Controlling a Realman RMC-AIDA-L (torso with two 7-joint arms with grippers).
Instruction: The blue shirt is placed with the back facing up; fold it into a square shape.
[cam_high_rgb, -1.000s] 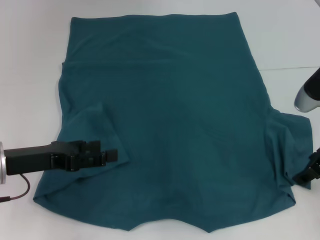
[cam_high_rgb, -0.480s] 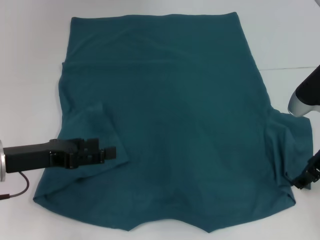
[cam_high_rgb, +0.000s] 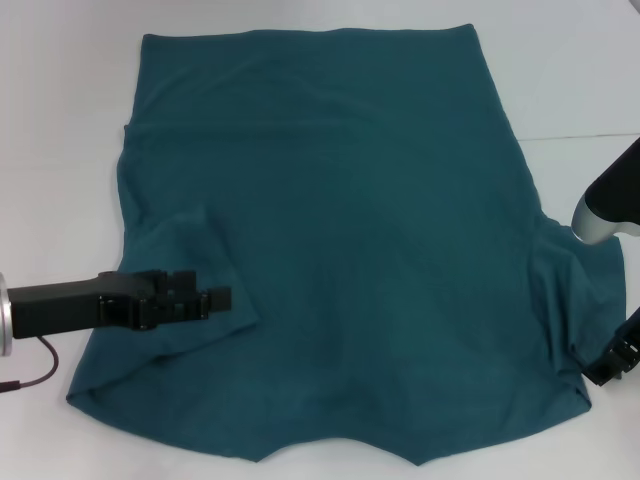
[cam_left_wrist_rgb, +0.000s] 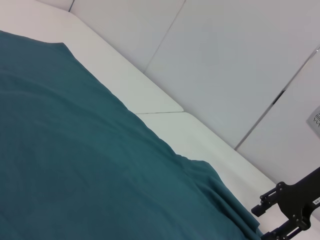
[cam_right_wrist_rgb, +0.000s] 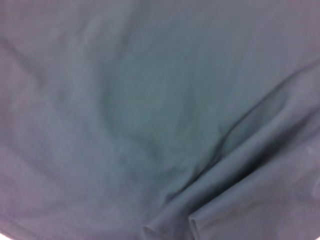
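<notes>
Our left gripper (cam_high_rgb: 222, 297) is raised over the folded-in left sleeve of the blue shirt (cam_high_rgb: 340, 230), which lies flat across the white table (cam_high_rgb: 60, 120); we can't tell if it's open or clamped. Right gripper (cam_high_rgb: 608, 366) is at the right sleeve edge, open. We'd bring that sleeve in straight and level, matching the left, to square the edges.

Blue shirt (cam_high_rgb: 340, 250): plain dark teal-blue all over, no print or pattern; creases show only as darker shadowed lines. Table (cam_high_rgb: 60, 120): plain white, unpatterned, with a thin grey seam line toward its right edge. Left gripper (cam_high_rgb: 215, 298): black, on a black arm with a silver-grey collar. Right gripper (cam_high_rgb: 612, 365): black; the arm above it has a silver-grey section.
</notes>
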